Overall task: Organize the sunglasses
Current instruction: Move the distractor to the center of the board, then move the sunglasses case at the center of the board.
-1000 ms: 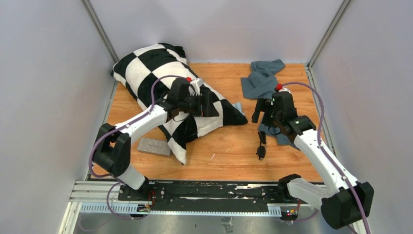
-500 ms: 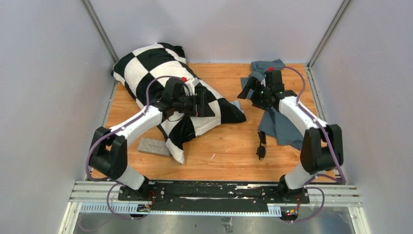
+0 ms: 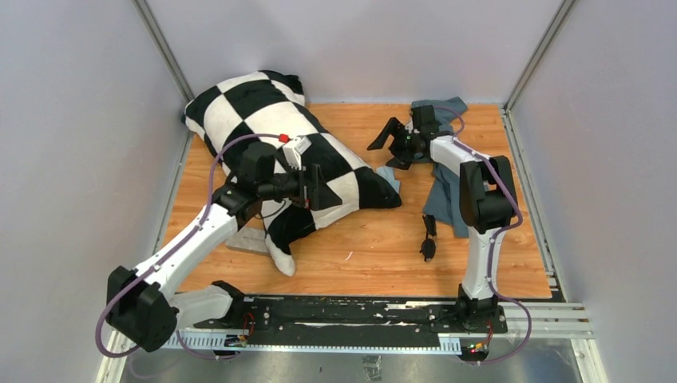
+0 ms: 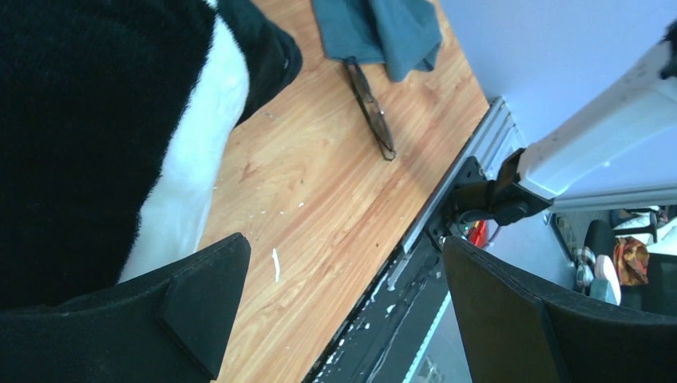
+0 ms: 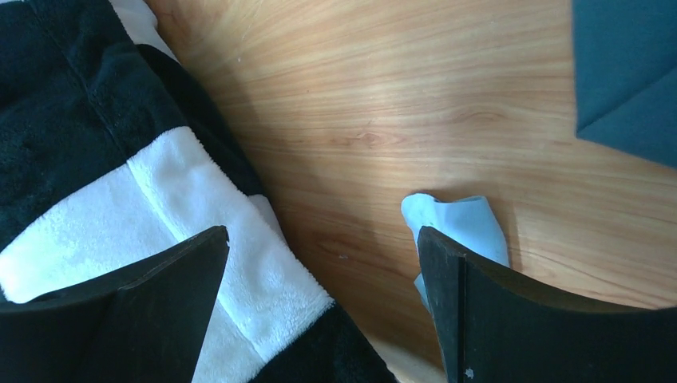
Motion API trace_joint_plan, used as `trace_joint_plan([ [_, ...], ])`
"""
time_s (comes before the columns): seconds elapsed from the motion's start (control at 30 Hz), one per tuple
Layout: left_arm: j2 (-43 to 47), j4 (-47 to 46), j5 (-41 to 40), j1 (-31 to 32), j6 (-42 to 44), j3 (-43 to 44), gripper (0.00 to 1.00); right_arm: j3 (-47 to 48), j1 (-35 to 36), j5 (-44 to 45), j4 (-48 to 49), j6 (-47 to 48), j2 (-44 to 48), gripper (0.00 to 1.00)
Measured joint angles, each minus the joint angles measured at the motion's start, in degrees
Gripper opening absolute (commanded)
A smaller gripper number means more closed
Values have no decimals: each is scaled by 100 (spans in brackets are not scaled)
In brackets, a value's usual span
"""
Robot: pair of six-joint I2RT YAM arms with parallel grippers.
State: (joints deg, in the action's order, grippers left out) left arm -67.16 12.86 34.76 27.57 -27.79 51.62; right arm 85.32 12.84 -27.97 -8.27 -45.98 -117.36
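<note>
The sunglasses point(image 3: 429, 238) lie folded on the bare table point(image 3: 359, 239), right of the middle and towards the near edge. Their far end touches the hem of a rumpled grey cloth point(image 3: 447, 203). Neither claw is near them.

The left claw point(image 3: 315, 187) hangs over the chequered pillow point(image 3: 255, 104) with its jaws wide apart and nothing between them. From its wrist I can see the pair lying flat and slim. The right claw point(image 3: 387, 137) is up by the far edge, also spread and empty. It points down at the wood beside the pillow's corner, where a scrap of blue cloth point(image 5: 459, 223) pokes out.

I'd expect the glasses to be light and stiff but delicate. The lenses look slick and easy to scratch, and the thin temples could flex or spring open. The safest hold is probably across the folded frame at the bridge, jaws on the rims rather than the lenses, with a gentle squeeze. Lying so flat, they may skid on the wood.

I can't read any brand, label or writing on anything here.
</note>
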Motion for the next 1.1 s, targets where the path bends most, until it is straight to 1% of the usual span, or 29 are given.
trace_joint_plan([
  [0.17,426,13,-2,22,-26,2,100,166,122,28,-170,9,-166,95],
  [0.3,485,50,-7,22,-24,13,100,103,160,127,-348,33,-205,95],
  [0.43,463,101,-39,22,-24,13,100,-170,155,232,-400,57,-164,95],
  [0.5,442,103,-61,24,-22,13,100,-439,146,323,-380,70,33,95],
  [0.63,369,125,-129,28,-22,13,100,-1338,101,570,-415,90,715,95],
  [0.73,315,186,-190,46,2,13,100,-2026,-4,752,-544,105,1294,95],
  [0.83,269,310,-269,101,42,13,100,-2490,-118,951,-699,138,1757,95],
  [0.93,258,393,-313,133,68,13,100,-2710,-168,1067,-909,201,2205,95],
  [1.1,295,684,-533,153,181,107,100,-2688,-177,1021,-970,402,3209,96],
])
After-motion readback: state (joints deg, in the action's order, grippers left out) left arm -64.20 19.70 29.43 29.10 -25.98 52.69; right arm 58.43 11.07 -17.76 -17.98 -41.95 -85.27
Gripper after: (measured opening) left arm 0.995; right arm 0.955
